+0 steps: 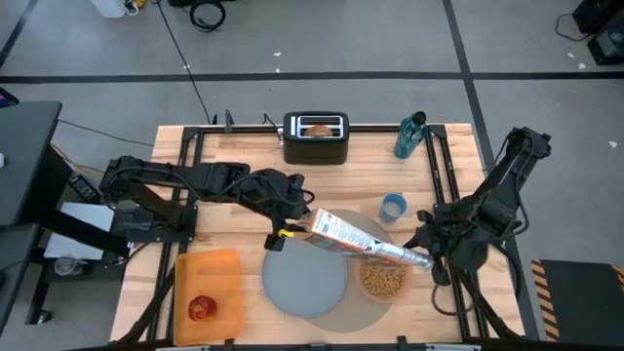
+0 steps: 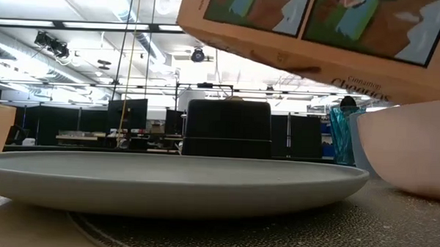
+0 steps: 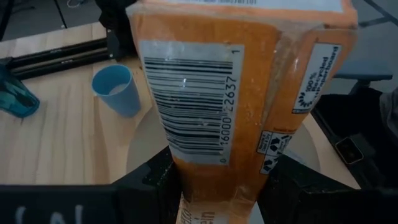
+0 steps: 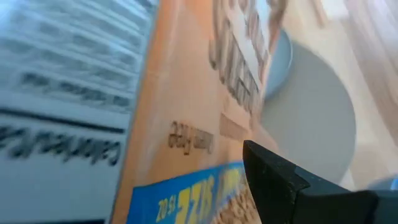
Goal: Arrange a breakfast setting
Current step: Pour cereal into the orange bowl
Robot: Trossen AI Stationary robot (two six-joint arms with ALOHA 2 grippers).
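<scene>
An orange cereal box [image 1: 366, 242] hangs slanting above the large grey mat [image 1: 341, 310], its open end over the pink bowl [image 1: 382, 281], which holds cereal. My left gripper [image 1: 291, 230] is shut on the box's bottom end. My right gripper [image 1: 430, 255] is at the box's open end. The blue-grey plate [image 1: 302, 283] lies on the mat's left part. The bagel half [image 1: 318, 127] sticks up out of the black toaster [image 1: 316, 138]. The red apple [image 1: 202, 309] lies on the orange board [image 1: 210, 278]. The spoon is out of view. My left gripper pinches the box's bottom end [image 3: 211, 186] between its two fingers [image 3: 155, 183], which lie on the box's two broad faces. The fingers come slanting down from the table's left. The box is lifted clear and slants down toward the bowl, nutrition-facts side up.
A blue cup [image 1: 393, 207] stands on the table just behind the box. A teal bottle [image 1: 409, 135] stands at the far right, next to the toaster. In the low view the plate [image 2: 174, 182] fills the foreground and the bowl [image 2: 410, 152] stands at the right.
</scene>
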